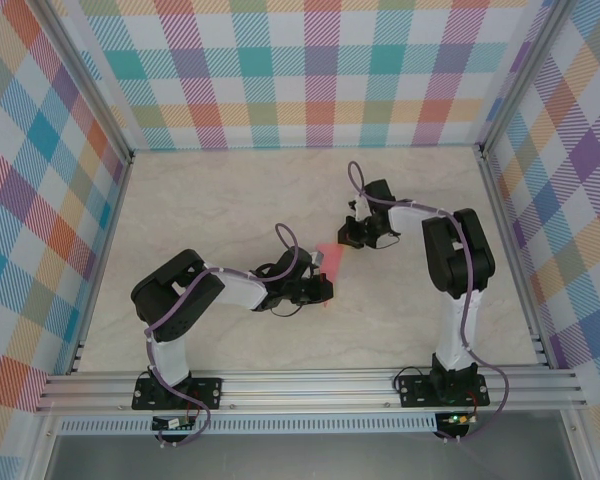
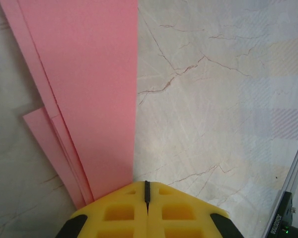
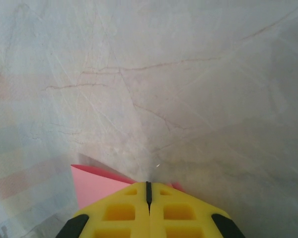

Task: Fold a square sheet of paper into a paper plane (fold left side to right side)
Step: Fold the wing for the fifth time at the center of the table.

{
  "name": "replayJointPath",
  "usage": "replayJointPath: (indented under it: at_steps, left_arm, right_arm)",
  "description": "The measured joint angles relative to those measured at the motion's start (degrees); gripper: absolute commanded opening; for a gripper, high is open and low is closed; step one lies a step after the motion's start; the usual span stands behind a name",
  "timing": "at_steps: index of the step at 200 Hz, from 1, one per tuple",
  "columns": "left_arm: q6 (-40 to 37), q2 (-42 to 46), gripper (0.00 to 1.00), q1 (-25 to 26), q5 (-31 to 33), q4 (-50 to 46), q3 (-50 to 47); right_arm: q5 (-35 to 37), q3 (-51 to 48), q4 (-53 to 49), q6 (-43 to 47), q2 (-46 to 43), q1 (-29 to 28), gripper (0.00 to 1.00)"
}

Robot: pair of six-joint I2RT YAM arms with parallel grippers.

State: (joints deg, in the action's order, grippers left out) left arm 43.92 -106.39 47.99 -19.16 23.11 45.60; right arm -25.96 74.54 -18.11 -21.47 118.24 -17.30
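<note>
The paper plane (image 1: 331, 260) is salmon-pink paper folded into a narrow dart, lying flat mid-table between both grippers. In the left wrist view the paper plane (image 2: 89, 89) widens away from my fingers, with several layered edges along its left side and a straight right edge. My left gripper (image 2: 147, 184) is shut, its yellow tips resting over the dart's narrow end; from above this left gripper (image 1: 320, 290) sits over the paper's lower part. My right gripper (image 3: 148, 184) is shut too, tips on top of the paper plane (image 3: 94, 186), which pokes out to the left. From above the right gripper (image 1: 353, 237) is at the paper's upper right.
The marble-patterned table (image 1: 230, 200) stretches bare around the paper. Checked walls on aluminium posts close in three sides, and a metal rail (image 1: 310, 385) runs along the near edge by the arm bases. A frame post (image 2: 285, 213) shows at the left wrist view's lower right.
</note>
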Motion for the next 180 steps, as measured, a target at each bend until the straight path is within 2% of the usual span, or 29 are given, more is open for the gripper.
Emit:
replayJointPath:
  at_steps: [58,91,133,180]
  left_arm:
    - [0.0,0.02,0.0,0.04,0.0,0.0,-0.02]
    - [0.0,0.04,0.0,0.11,0.04,-0.02,-0.02]
    - [0.0,0.07,0.0,0.22,0.26,-0.02,-0.02]
    - [0.0,0.13,0.0,0.26,0.39,-0.04,-0.02]
  right_arm:
    - [4.57,4.68,-0.5,1.44,1.49,3.32,0.02]
    - [5.55,0.28,0.15,1.36,-4.13,4.04,0.02]
    - [2.19,-9.42,3.41,-1.14,-15.3,-0.98,0.03]
    - [-0.72,-13.92,7.19,-5.53,-12.74,-6.97,0.03]
